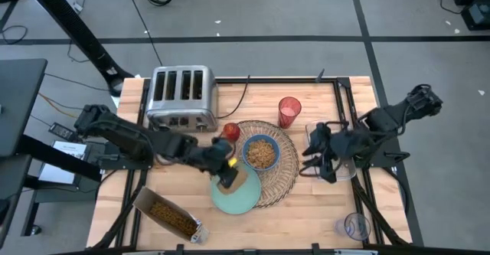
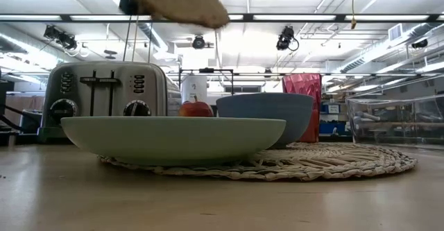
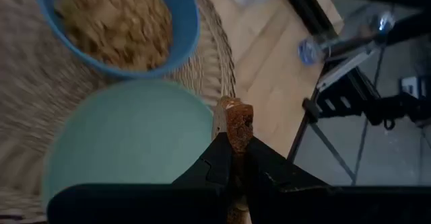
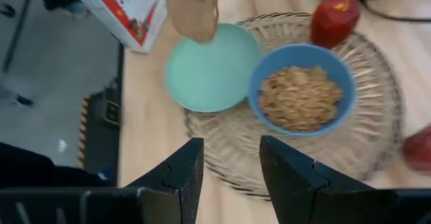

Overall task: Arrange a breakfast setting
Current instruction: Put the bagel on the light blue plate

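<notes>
Left gripper [image 3: 232, 163] pinching toast slice [image 3: 237, 124]; no writing legible.

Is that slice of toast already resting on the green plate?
Apart. The low view shows the toast slice held high above the pale green plate, with open space between them.

In the low view the toast slice [image 2: 179, 5] is cut off by the top edge, and the gripper holding it lies out of frame. The blue bowl [image 2: 277, 113] hides part of the translucent red cup [image 2: 305, 92], while the pale green plate [image 2: 173, 137] covers the foot of the small red fruit [image 2: 196, 109] (only its top shows). The spoon cannot be made out in any view
</notes>
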Motion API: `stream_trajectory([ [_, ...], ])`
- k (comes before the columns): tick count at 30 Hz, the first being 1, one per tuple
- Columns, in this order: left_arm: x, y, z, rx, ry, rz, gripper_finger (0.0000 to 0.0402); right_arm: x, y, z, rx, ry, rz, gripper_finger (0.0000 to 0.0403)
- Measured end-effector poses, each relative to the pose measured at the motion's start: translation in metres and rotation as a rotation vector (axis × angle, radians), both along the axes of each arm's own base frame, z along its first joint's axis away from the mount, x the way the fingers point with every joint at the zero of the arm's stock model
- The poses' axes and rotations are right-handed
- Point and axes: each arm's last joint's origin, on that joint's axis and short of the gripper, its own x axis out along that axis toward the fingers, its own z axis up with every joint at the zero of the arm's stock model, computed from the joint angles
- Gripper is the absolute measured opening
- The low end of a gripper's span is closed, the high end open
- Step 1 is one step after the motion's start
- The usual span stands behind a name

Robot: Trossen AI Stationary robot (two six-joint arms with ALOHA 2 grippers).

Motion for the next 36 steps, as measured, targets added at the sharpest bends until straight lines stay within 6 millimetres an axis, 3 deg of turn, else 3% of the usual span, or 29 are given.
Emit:
stream_trajectory([
  [5,-0.010,-0.016,-0.046,-0.052,-0.014,-0.020,0.0029,0.002,0.021,-0.008,0.086,0.052,-0.035,0.0153],
  [15,-0.016,-0.026,-0.104,-0.041,-0.076,-0.029,0.0029,0.024,0.043,-0.022,0.113,0.068,-0.046,0.0153],
  [20,-0.007,-0.022,-0.118,-0.016,-0.069,-0.014,0.0029,0.033,0.048,-0.022,0.108,0.012,-0.022,0.0153],
  [30,-0.002,-0.004,-0.121,0.043,-0.050,0.009,0.0029,0.034,0.049,-0.017,0.143,-0.028,-0.010,0.0153],
  [36,-0.004,-0.004,-0.123,0.051,-0.026,0.006,0.0041,0.035,0.051,-0.019,0.154,-0.011,0.014,0.0154],
])
